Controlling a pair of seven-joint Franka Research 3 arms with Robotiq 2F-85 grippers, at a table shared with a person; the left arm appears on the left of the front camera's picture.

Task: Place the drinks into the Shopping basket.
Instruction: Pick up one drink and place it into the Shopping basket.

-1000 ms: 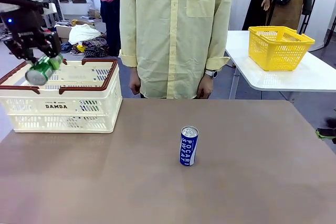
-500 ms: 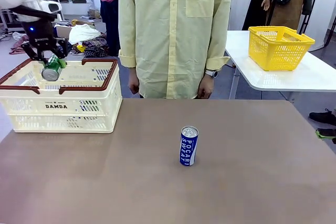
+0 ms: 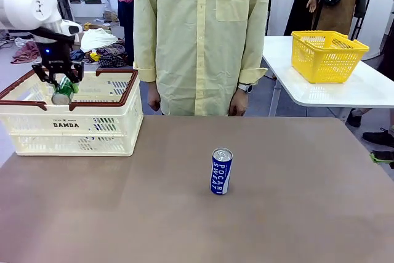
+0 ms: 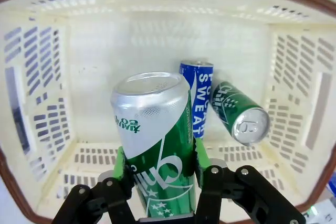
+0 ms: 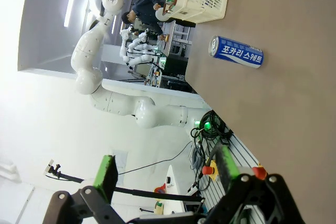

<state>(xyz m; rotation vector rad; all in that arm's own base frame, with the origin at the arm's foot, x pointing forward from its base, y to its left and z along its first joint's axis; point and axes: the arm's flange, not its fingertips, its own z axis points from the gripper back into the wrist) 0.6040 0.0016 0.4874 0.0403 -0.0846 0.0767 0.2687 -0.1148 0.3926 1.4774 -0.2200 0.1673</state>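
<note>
My left gripper is shut on a green and white can, holding it just inside the top of the cream Shopping basket at the table's far left. In the left wrist view the held can stands between the green pads, silver top pointing up toward the camera. A blue can and another green can lie on the basket floor. A second blue can stands upright mid-table and also appears in the right wrist view. My right gripper is open and holds nothing.
A person in a pale yellow shirt stands at the far edge, hands down at their sides. A yellow basket sits on a separate white table at the back right. The brown tabletop is bare around the blue can.
The left gripper carried the green can from the basket's near-left corner farther over the basket and lowered it below the rim. The blue can on the table stayed put.
</note>
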